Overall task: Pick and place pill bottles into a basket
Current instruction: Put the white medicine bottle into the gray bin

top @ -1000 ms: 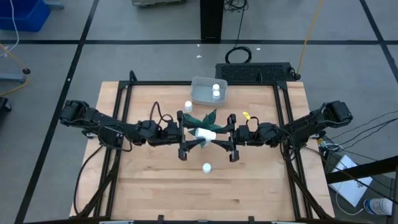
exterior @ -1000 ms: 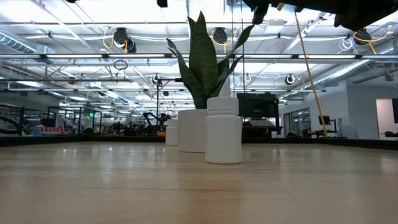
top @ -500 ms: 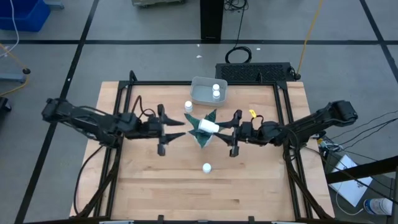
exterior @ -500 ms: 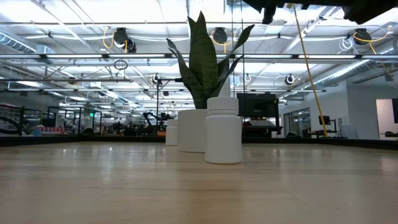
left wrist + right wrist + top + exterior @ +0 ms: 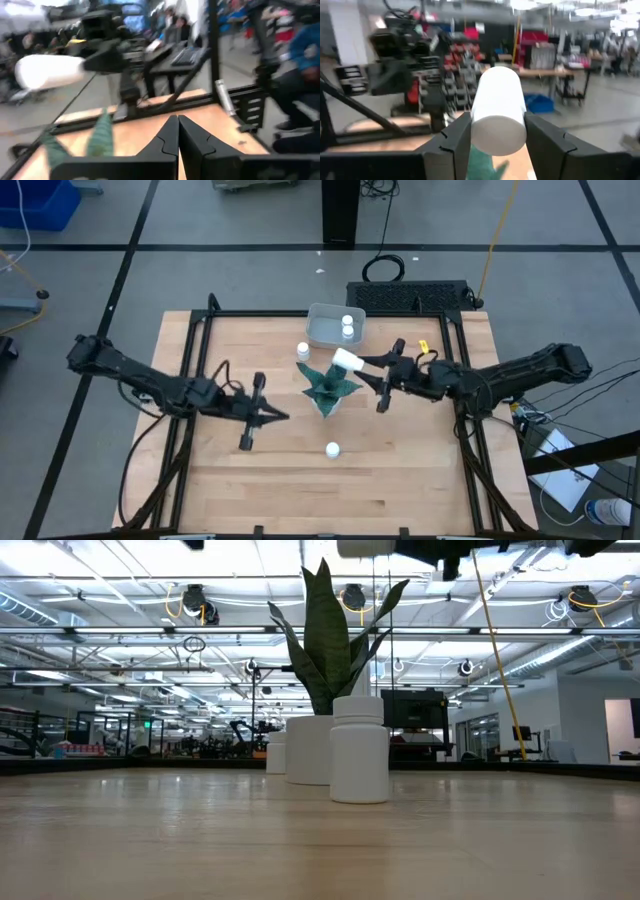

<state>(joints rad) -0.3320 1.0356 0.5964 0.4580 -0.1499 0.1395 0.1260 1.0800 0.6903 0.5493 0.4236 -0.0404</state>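
Two dark, cabled, jointed arms

Lighting: bright, even, from overhead ceiling strips; glare blew out upper part of low view.
Shadows: faint, soft, short beneath arms in high view.
High view: sharp throughout; tabletop (image 5: pixel 300 480) evenly lit.
Low view: near wood grain at frame bottom soft, out of focus; room behind fairly crisp.
Left wrist view: heavy motion blur behind sharp gripper fingers; people at right edge smeared.
Right wrist view: background blurred; held pill bottle (image 5: pixel 498 110) bright, near overexposed.
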